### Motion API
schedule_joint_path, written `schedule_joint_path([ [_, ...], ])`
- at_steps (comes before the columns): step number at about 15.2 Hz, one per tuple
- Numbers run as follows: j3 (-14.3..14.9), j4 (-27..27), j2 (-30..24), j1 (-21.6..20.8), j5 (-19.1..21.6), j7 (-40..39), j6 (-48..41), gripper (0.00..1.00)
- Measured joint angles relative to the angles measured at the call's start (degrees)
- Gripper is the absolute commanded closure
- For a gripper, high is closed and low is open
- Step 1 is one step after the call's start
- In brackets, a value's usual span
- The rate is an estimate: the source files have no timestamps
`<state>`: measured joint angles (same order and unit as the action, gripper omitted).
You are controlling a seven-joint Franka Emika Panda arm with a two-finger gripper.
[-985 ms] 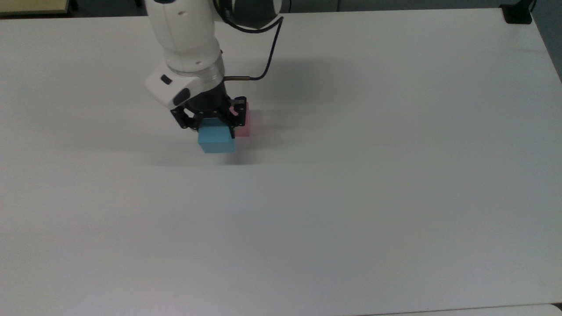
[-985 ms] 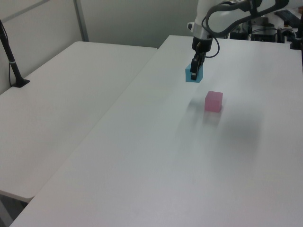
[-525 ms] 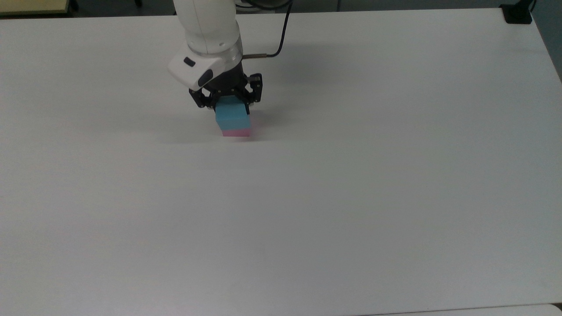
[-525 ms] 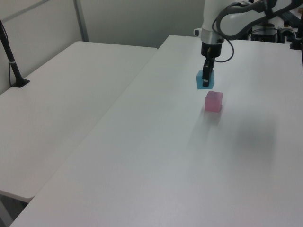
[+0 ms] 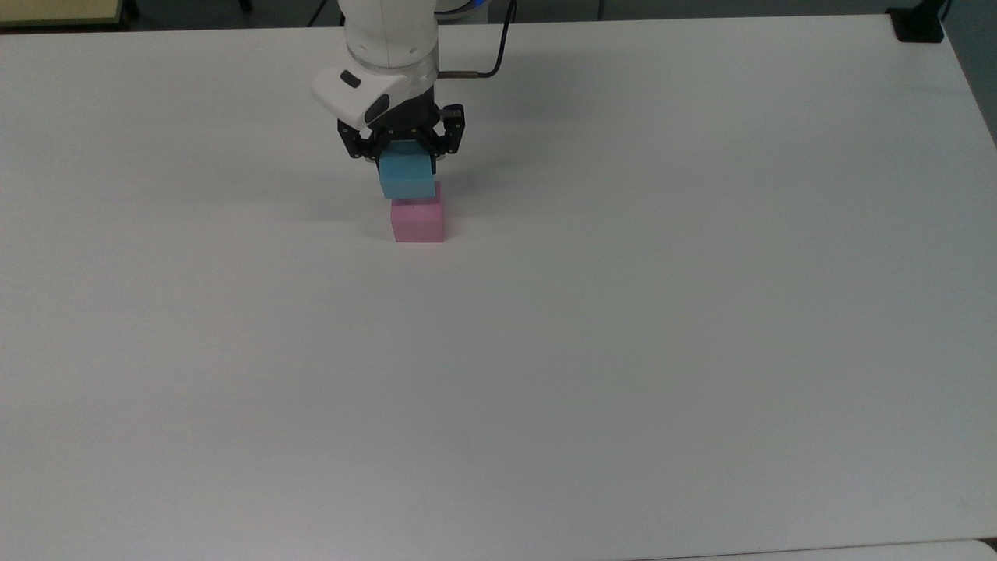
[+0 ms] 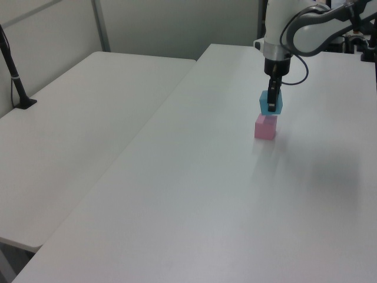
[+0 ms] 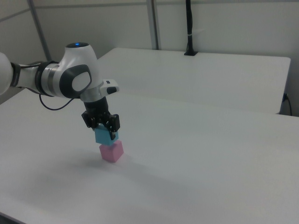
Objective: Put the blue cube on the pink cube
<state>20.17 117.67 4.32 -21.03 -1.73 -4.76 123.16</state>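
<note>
The pink cube (image 5: 418, 221) (image 6: 265, 127) (image 7: 111, 151) rests on the white table. Directly over it hangs the blue cube (image 5: 406, 178) (image 6: 271, 103) (image 7: 105, 136), held in my gripper (image 5: 405, 160) (image 6: 271, 105) (image 7: 106, 132), which is shut on its sides. In the right view the blue cube's bottom sits at or just above the pink cube's top; whether they touch I cannot tell. In the left view the blue cube is shifted slightly toward the left view's right of the pink one.
The white table (image 5: 623, 351) stretches wide around the cubes. A second white table (image 6: 76, 118) (image 7: 196, 79) stands beside it, with a black pole (image 6: 15, 76) (image 7: 189, 28) clamped to it. A black object (image 5: 919, 23) sits at the top view's far right corner.
My gripper has carried the blue cube from beside the pink cube to a spot right above it, moving toward the top view's right and upper side and staying at about the same height.
</note>
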Motion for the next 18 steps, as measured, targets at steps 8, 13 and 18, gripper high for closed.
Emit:
schedule_joint_path([
  [8,0.0,0.2,3.4,-0.1,-1.9,3.2,3.9,0.0],
  [13,0.0,0.0,3.7,-0.1,-2.0,4.3,3.6,0.0],
  [18,-2.5,-8.3,0.8,0.4,-2.0,11.8,-12.4,0.0],
])
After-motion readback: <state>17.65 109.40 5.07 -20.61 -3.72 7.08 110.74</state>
